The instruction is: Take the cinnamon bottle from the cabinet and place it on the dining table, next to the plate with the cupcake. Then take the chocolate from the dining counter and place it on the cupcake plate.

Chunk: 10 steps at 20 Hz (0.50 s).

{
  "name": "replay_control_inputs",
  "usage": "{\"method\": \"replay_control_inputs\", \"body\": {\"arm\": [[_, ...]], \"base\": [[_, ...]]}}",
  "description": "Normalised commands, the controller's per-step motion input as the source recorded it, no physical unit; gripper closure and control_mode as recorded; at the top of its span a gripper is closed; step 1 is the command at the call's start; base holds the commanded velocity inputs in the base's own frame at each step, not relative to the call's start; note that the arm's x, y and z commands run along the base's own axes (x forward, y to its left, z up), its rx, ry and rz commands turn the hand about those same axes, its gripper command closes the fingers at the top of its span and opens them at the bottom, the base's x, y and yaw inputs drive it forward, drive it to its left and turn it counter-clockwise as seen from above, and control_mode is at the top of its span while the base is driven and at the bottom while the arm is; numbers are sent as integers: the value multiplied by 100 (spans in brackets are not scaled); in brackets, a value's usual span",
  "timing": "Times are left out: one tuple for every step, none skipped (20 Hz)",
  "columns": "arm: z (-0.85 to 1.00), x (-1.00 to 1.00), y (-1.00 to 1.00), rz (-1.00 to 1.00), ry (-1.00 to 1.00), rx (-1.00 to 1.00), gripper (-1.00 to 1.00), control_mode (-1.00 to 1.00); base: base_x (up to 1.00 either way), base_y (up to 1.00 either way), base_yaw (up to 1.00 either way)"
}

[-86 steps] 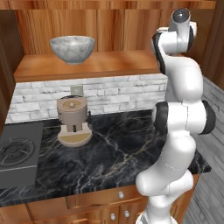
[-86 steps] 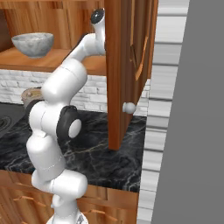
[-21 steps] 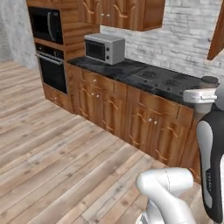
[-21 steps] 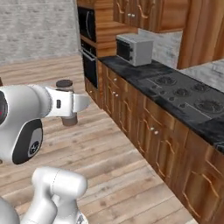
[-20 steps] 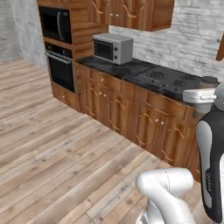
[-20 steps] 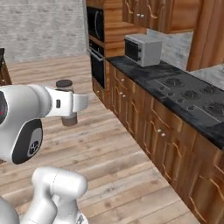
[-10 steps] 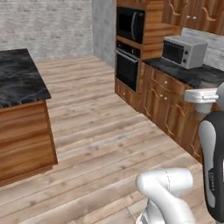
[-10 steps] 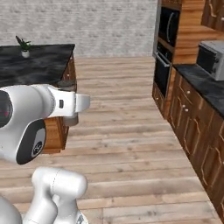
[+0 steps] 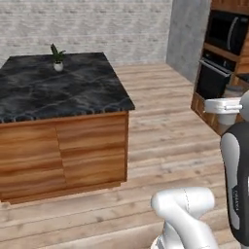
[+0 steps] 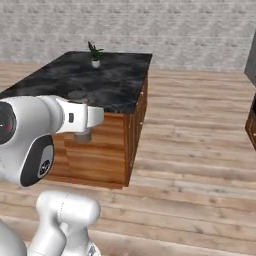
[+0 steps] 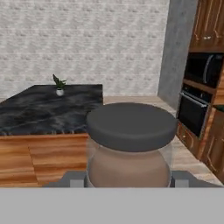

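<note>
My gripper (image 11: 127,180) is shut on the cinnamon bottle (image 11: 129,151), a small jar with a black cap and brown contents that stands large at the bottom of the hand view. In the right base view the bottle (image 10: 83,136) pokes out below the white hand, and my gripper (image 10: 81,125) hangs level with the kitchen island's edge. In the left base view the bottle (image 9: 234,91) sits at the far right. The kitchen island (image 9: 58,90), a black veined marble slab (image 10: 107,82) on a wooden base, lies ahead (image 11: 43,109). The cabinet, plate, cupcake and chocolate are out of view.
A small potted plant (image 9: 58,58) stands at the slab's far end (image 10: 95,56). A wooden wall with a black built-in oven (image 9: 221,63) and a grey pillar (image 9: 187,39) rise on the right. Bare wood floor (image 10: 190,165) runs between them, with a brick wall behind.
The base has turned, so the whole scene swung from the hob worktop and ovens to the marble island. The bottle stays in my shut gripper, held the same way.
</note>
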Motion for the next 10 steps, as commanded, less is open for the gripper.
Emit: {"method": "replay_control_inputs", "body": {"arm": [[0, 0, 0, 0, 0, 0, 100, 100], [0, 0, 0, 0, 0, 0, 100, 100], [0, 0, 0, 0, 0, 0, 100, 100], [0, 0, 0, 0, 0, 0, 100, 100], [0, 0, 0, 0, 0, 0, 100, 100], [0, 0, 0, 0, 0, 0, 100, 100], [0, 0, 0, 0, 0, 0, 100, 100], [0, 0, 0, 0, 0, 0, 100, 100], [0, 0, 0, 0, 0, 0, 100, 100], [0, 0, 0, 0, 0, 0, 100, 100]], "base": [[50, 100, 44], [48, 100, 43], [43, 96, 42], [44, 94, 42], [44, 94, 41], [44, 95, 41], [43, 98, 42], [44, 98, 43], [51, 96, 44], [53, 91, 45]]}}
